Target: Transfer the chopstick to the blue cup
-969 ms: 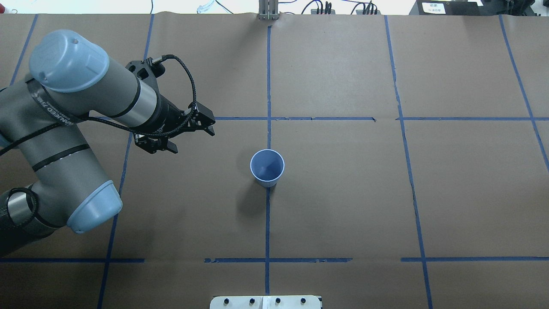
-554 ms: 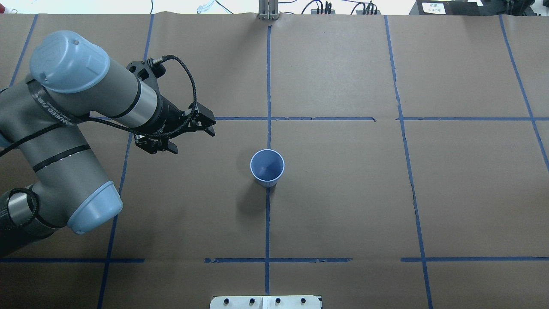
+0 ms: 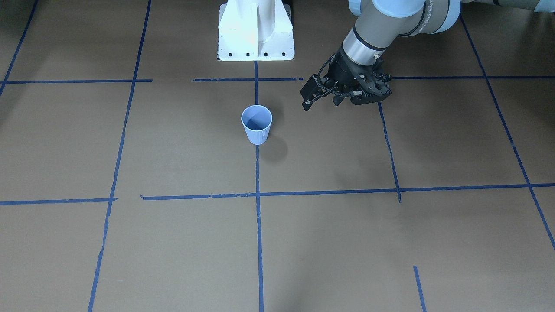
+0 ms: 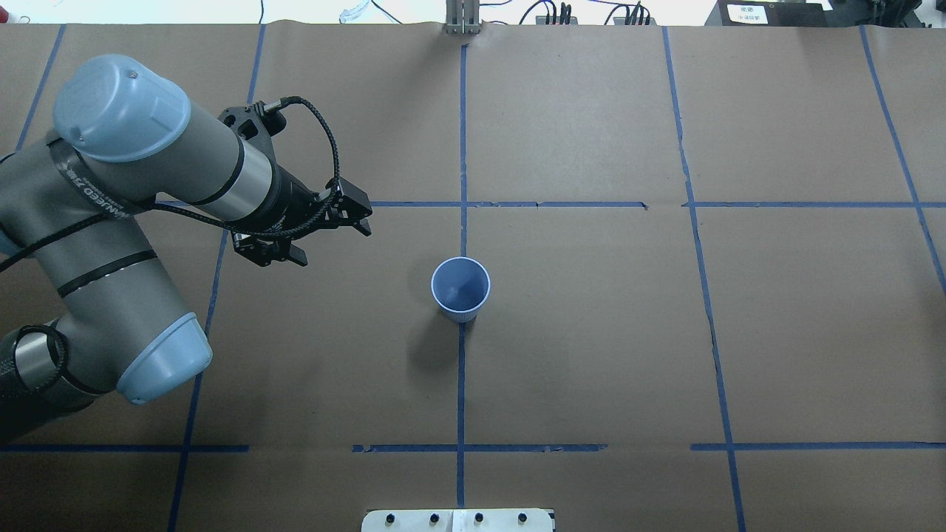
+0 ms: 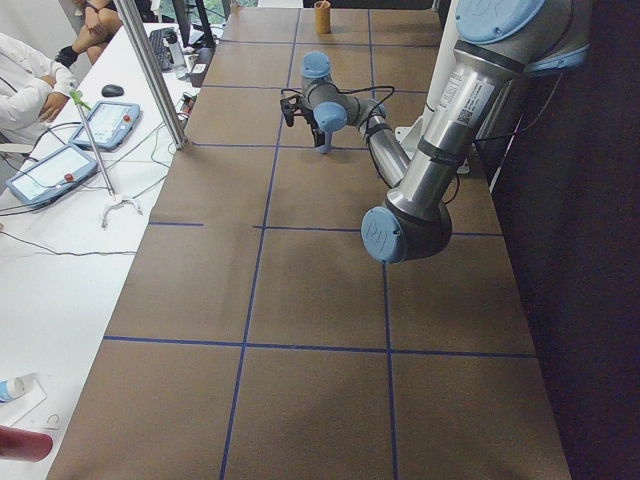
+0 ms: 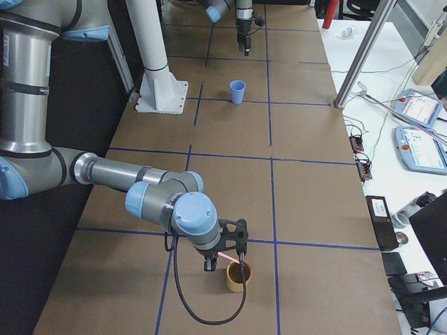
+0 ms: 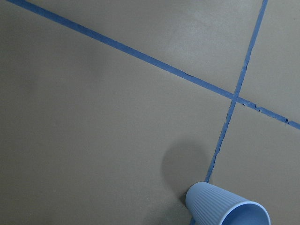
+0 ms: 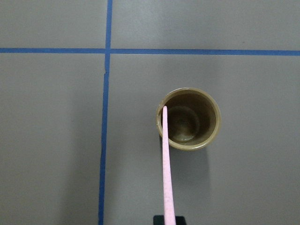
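Across the table (image 3: pixel 173 242) from the robot, I see the blue cup (image 3: pixel 256 123) upright, the left pincer (image 3: pixel 321 104) near it, fingers apart. From the right end, the right pincer (image 6: pixel 211 264) is well apart from that cup. Its wrist view cuts it to a dark sliver clamping the chopstick (image 8: pixel 166 164), tip over a brown cup (image 8: pixel 185 123).

A table (image 4: pixel 591 332) covered in brown paper, gridded with blue tape lines (image 4: pixel 461 384), adjoins a white desk (image 5: pixel 60 270).
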